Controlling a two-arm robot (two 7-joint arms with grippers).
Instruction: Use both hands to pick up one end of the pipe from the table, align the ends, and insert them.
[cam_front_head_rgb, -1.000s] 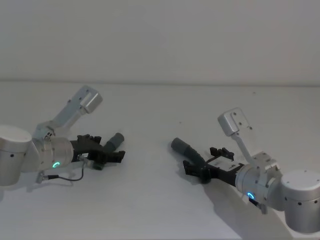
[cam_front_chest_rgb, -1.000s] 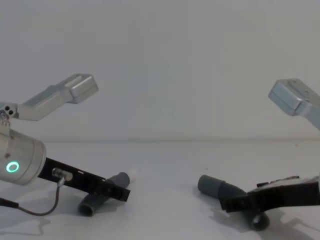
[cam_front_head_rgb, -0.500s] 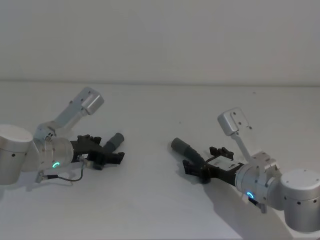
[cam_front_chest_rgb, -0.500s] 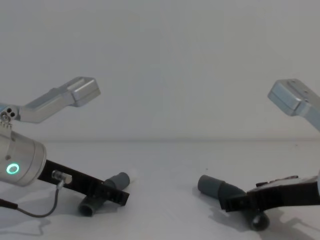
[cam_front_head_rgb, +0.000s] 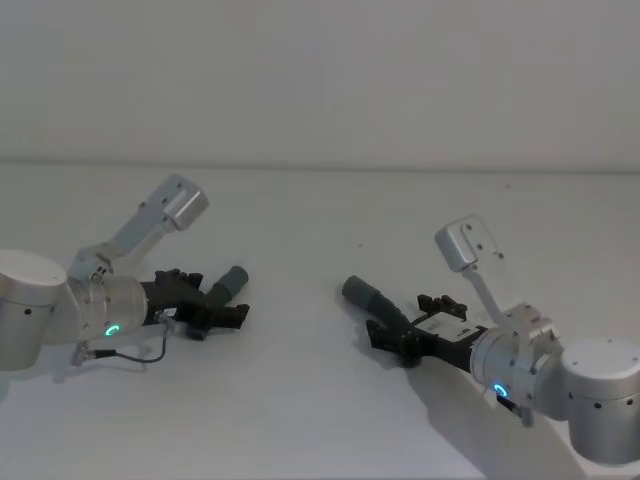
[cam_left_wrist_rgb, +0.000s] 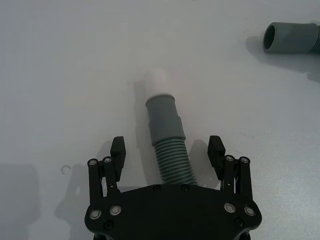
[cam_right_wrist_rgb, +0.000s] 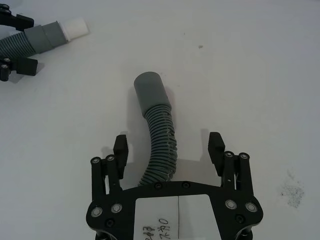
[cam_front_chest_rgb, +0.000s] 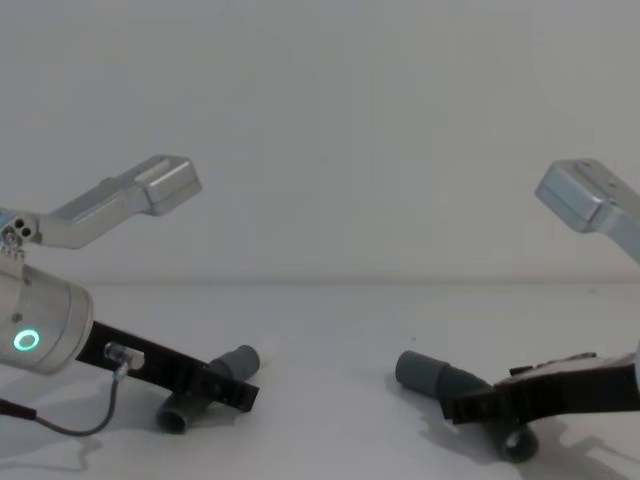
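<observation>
Dark grey hose pieces: two, both lying on the white-grey table (cam_front_head_rgb: 300, 420) and well apart, the shorter on the robot's left and the longer on its right.
Shorter piece (cam_left_wrist_rgb: 172, 165): a ribbed body, then a smooth stepped cuff (cam_left_wrist_rgb: 163, 117) that ends in a narrower whitish tip (cam_left_wrist_rgb: 156, 81). What shows of it runs nearly straight.
Longer piece (cam_right_wrist_rgb: 161, 145): a ribbed body with a bend in it and a plain smooth end cuff (cam_right_wrist_rgb: 149, 92). The left wrist view shows its mouth round and hollow.
Ends: two, each pointing away from the robot and in towards the table's middle, with bare table between them.
Grippers: two, black, each on a silver-grey arm.
Left gripper (cam_front_head_rgb: 210, 296): low at the table, fingers spread wide. One finger is on either side of the shorter piece's ribbed part with a gap on both sides, so it holds nothing.
Right gripper (cam_front_head_rgb: 400, 318): low at the table, fingers spread just as wide. It straddles the longer piece's ribbed part without touching it.
Ring lights: two, green (cam_front_head_rgb: 110, 328) on the left wrist and bluish (cam_front_head_rgb: 497, 390) on the right.
Cable (cam_front_head_rgb: 135, 355): one, thin and dark, looping from the left wrist over the table.
</observation>
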